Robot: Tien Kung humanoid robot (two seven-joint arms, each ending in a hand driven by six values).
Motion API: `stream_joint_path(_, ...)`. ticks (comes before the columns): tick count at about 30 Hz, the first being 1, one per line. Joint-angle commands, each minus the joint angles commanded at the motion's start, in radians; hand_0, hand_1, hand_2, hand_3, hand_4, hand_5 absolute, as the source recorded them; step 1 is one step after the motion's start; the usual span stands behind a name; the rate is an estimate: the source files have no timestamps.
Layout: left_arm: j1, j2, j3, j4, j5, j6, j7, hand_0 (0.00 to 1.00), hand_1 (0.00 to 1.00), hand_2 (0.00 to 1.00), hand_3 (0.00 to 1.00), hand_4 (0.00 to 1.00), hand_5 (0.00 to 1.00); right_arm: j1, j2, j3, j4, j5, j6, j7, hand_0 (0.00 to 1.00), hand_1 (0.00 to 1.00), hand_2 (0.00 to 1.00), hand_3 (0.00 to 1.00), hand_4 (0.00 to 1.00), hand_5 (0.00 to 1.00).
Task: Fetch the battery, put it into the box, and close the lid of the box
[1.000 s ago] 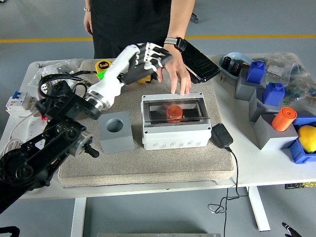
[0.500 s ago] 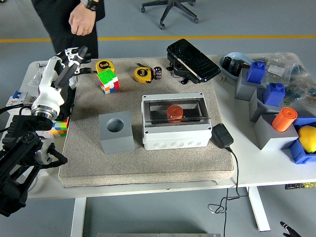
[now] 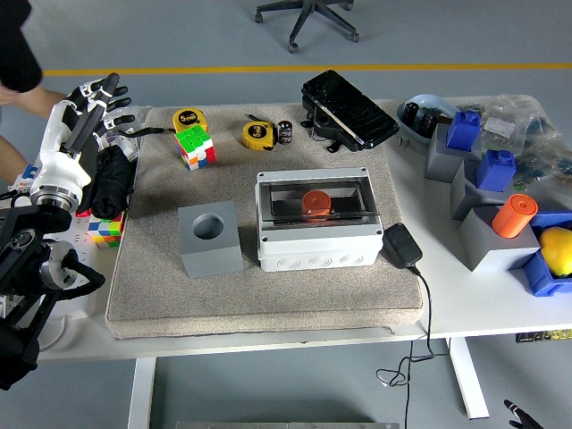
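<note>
A light grey box (image 3: 317, 234) sits in the middle of the beige mat (image 3: 268, 295). An orange cylindrical battery (image 3: 315, 203) lies inside it, seen through the clear lid, which looks flat over the opening. My left hand (image 3: 89, 112), white with black fingers, is raised at the table's far left with fingers spread and nothing in it. It is well away from the box. A small black cylinder (image 3: 285, 131) stands at the mat's far edge. My right arm is out of sight but for a fingertip at the bottom right.
Left of the box stands a grey block with a round hole (image 3: 211, 238). A colour cube (image 3: 196, 146), two tape measures (image 3: 258, 134), a black case (image 3: 349, 109) and a charger (image 3: 402, 244) surround it. Grey and blue blocks (image 3: 483, 179) crowd the right. A person's dark sleeve (image 3: 13, 45) shows top left.
My left arm has pulled back from over the mat to the table's left edge. The person's hand has left the box, and the person has moved off to the left.
</note>
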Motion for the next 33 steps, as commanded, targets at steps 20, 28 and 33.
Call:
stream_joint_path(20, 0.018, 0.004, -0.044, 0.002, 0.003, -0.017, 0.022, 0.447, 0.638, 0.62, 0.598, 0.973, 0.482, 0.015, 0.003, -0.009, 0.004, -0.005, -0.012, -0.003, 0.584, 0.639, 0.661, 0.575, 0.937, 0.497)
stream_joint_path(28, 0.015, 0.013, -0.064, -0.007, 0.017, -0.02, 0.025, 0.446, 0.638, 0.621, 0.598, 0.972, 0.48, 0.016, 0.001, -0.037, 0.002, 0.011, -0.002, -0.011, 0.583, 0.639, 0.662, 0.576, 0.937, 0.497)
stream_joint_path(33, 0.018, 0.018, -0.067, -0.007, 0.016, -0.022, 0.027, 0.445, 0.636, 0.621, 0.598, 0.972, 0.482, 0.016, 0.0, -0.048, 0.002, 0.01, -0.001, -0.01, 0.585, 0.639, 0.662, 0.576, 0.937, 0.497)
